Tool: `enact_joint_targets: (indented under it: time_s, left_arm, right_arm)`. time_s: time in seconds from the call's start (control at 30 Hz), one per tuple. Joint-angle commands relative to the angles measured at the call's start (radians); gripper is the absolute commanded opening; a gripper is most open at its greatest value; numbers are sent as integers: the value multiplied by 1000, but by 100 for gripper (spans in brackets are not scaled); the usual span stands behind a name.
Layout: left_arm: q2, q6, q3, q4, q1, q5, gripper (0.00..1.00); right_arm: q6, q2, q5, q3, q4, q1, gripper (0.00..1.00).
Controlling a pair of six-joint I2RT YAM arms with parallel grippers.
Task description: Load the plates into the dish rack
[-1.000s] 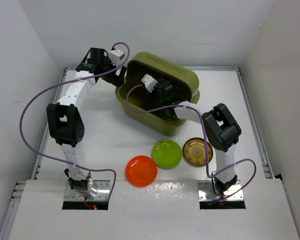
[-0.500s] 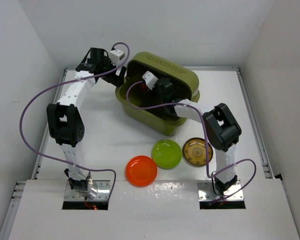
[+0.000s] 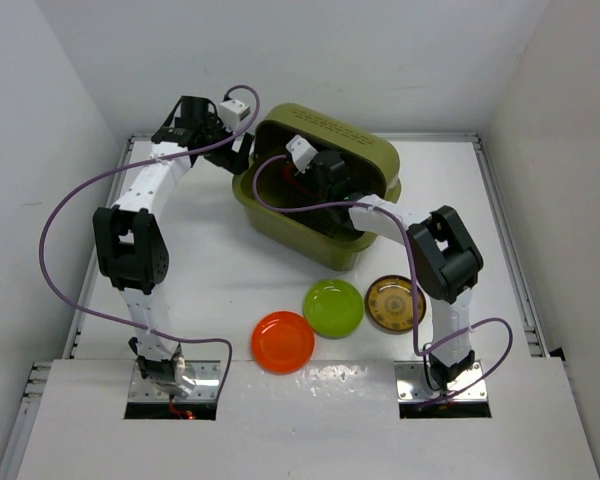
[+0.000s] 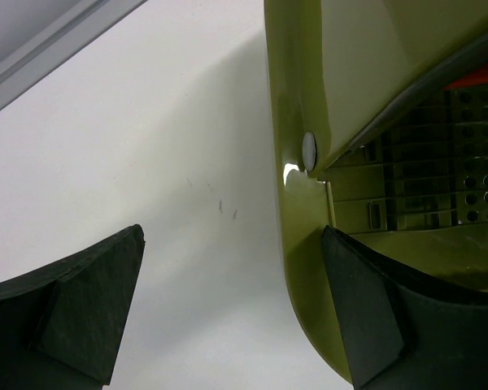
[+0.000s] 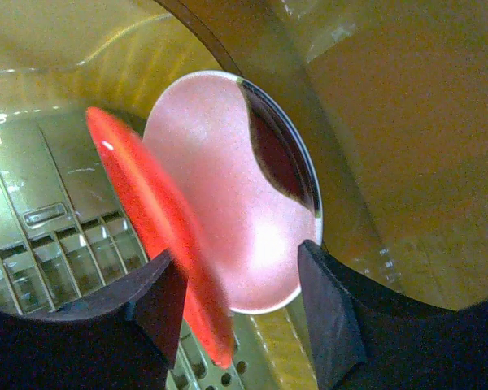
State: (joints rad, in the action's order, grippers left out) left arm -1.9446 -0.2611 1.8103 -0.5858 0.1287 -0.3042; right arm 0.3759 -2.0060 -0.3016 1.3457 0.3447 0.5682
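Note:
The olive dish rack (image 3: pixel 365 160) stands at the back of the table. Inside it an orange-red plate (image 5: pixel 159 223) stands on edge over the slotted floor, blurred, near the curved wall. My right gripper (image 5: pixel 236 260) is open, one finger either side of that plate's lower rim; it reaches into the rack (image 3: pixel 320 178). My left gripper (image 4: pixel 232 309) is open and straddles the rack's left wall (image 4: pixel 297 244), one finger outside over the table, one inside. On the table in front lie another orange-red plate (image 3: pixel 283 341), a lime green plate (image 3: pixel 333 307) and a brown patterned plate (image 3: pixel 395 301).
White walls close in the table on the left, back and right. The three loose plates lie in a row just ahead of the arm bases. A purple cable (image 3: pixel 55 230) loops off the left arm.
My right gripper has opened, letting go of the orange-red plate inside the rack, and shifted slightly toward the back wall. The left arm has not moved.

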Motion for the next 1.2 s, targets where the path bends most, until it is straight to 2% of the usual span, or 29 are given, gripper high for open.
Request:
enact_joint_targets:
  time_s: [0.0, 0.17, 0.23, 0.27, 0.4, 0.57, 0.63, 0.7, 0.8, 0.9, 1.03, 1.17]
  left_arm:
    - [10, -23, -40, -117, 6, -4, 95]
    - [10, -32, -51, -117, 15, -13, 95]
    - [19, -32, -51, -117, 15, -13, 95]
    - [19, -32, -51, -117, 15, -13, 95]
    - [19, -41, -60, -117, 15, -13, 95]
    - [29, -41, -69, -117, 15, -13, 95]
    - [38, -41, -78, -117, 15, -13, 95]
    - [38, -41, -78, -117, 15, -13, 95]
    - [47, -41, -88, -117, 15, -23, 95]
    - [47, -41, -88, -117, 15, -23, 95]
    - [56, -41, -97, -117, 15, -23, 95]
    - [56, -50, -97, -117, 15, -23, 95]
  right_arm:
    - [-38, 58, -41, 49, 34, -8, 57]
    - [-48, 85, -37, 61, 19, -1, 60]
    - [-51, 95, -53, 55, 25, 1, 55]
    - [-52, 96, -62, 53, 28, -2, 47]
    - [-26, 81, -109, 55, 65, 7, 33]
    - [-5, 79, -154, 61, 93, 25, 33]
    - [-3, 82, -165, 56, 82, 27, 44]
    - [-5, 92, -174, 58, 73, 32, 50]
    - [-8, 96, -180, 56, 65, 35, 50]
    - [3, 92, -183, 66, 73, 38, 55]
    - [27, 99, -173, 84, 47, 53, 69]
    - [-38, 131, -63, 134, -99, 64, 86]
